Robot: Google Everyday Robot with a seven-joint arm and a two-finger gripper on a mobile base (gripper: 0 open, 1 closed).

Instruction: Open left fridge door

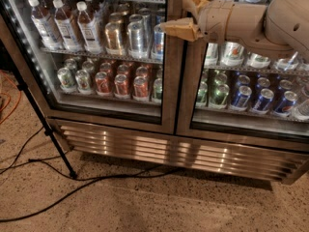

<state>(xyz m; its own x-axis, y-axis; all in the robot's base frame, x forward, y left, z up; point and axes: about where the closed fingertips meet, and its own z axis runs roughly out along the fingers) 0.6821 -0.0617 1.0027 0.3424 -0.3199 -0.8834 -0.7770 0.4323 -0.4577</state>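
Down at 6 o'clock, nearest the camera, a black cable (91, 185) is trailing across the speckled floor. Up at 1 o'clock my gripper (176, 14) is hanging just in front of the centre posts, jaws standing apart and gripping nothing. Behind it the left fridge door (101, 62), filling 9 to 12 o'clock, is sitting closed, flush with its twin on the fridge (169, 151). Judgement: I am standing at the door edge; the grasp and the whole pull are remaining.

Matt plastic gripper (175, 13) fronts the brushed-steel fridge (145, 146).
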